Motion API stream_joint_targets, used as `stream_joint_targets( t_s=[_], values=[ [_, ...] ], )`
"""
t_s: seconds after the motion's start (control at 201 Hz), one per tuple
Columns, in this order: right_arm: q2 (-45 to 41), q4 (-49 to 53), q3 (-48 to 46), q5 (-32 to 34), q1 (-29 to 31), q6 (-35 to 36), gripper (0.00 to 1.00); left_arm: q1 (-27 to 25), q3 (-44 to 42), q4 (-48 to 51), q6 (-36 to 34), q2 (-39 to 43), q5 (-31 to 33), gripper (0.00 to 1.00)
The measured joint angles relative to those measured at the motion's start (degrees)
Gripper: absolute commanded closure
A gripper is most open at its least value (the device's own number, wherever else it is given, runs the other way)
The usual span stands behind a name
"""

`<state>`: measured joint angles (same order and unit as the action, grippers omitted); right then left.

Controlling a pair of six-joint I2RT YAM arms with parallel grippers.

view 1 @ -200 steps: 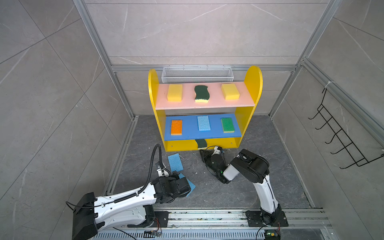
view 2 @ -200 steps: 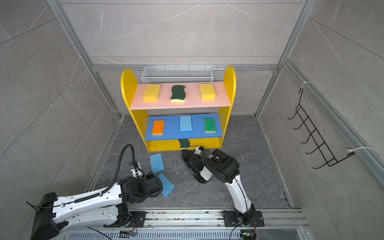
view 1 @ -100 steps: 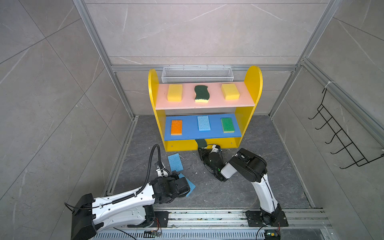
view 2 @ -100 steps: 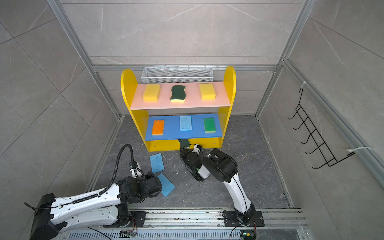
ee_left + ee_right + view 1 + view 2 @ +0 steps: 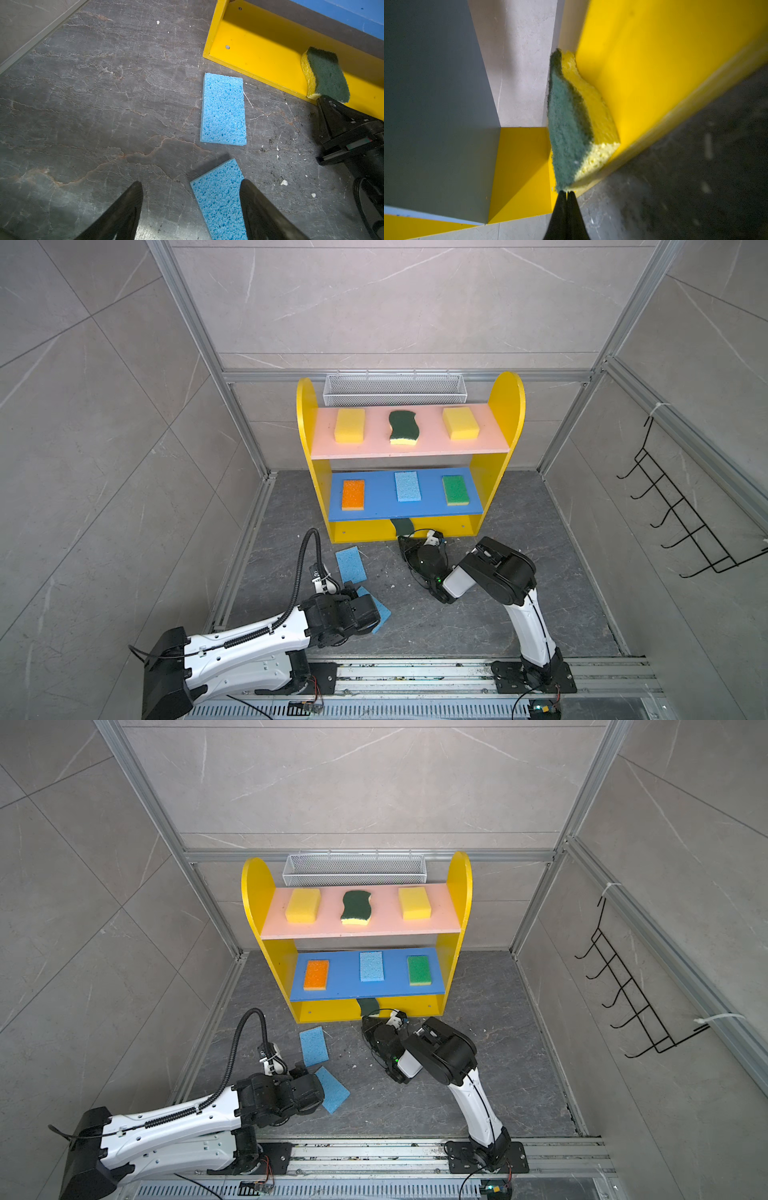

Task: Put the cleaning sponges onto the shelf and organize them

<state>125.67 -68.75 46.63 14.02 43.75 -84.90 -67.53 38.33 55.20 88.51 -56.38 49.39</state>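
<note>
Fingers (image 5: 128, 207) of the left tool (image 5: 191, 182) stand spread wide, low over the dark worktop (image 5: 93, 104), gripping nothing. One flat light blue sponge (image 5: 220, 199) lies on the worktop with a corner between the fingertips and its length running back beside one finger. A second light blue sponge (image 5: 223, 109) lies flat a little way ahead of this tool, apart from the first and just short of the shelf (image 5: 505, 406). Beyond both tools, the shelf's pink upper board (image 5: 428, 443) carries a yellow sponge (image 5: 350, 425), a wavy scourer (image 5: 402, 428) and another yellow sponge (image 5: 460, 423). Its blue middle board (image 5: 382, 506) carries an orange sponge (image 5: 353, 494), a third light blue sponge (image 5: 407, 486) and a bright green sponge (image 5: 455, 489), each in a spaced row. A white wire basket (image 5: 394, 389) sits behind the shelf top. The right tool (image 5: 566, 194) reaches to the front lip of the yellow base (image 5: 259, 52), its fingers pressed together with no gap. Directly ahead of its tips, and touching them as far as the wrist view shows, the second wavy scourer (image 5: 566, 128) lies green side up on the base, its far end under the blue board. Well out to this tool's right, a black hook rack (image 5: 681, 522) hangs on the side wall
</note>
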Motion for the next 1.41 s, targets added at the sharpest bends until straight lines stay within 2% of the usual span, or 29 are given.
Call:
stream_joint_targets(
  t_s=[0.438, 1.409],
  values=[
    [-2.89, 3.19, -2.69, 0.37, -0.04, -0.02, 1.00, -0.11, 0.00, 0.00, 0.46, 0.28, -0.22, 0.24],
    [0.11, 7.21, 4.15, 1.25, -0.11, -1.86, 1.00, -0.33, -1.25, 0.04, 2.16, 2.16, 0.00, 0.24]
  ],
)
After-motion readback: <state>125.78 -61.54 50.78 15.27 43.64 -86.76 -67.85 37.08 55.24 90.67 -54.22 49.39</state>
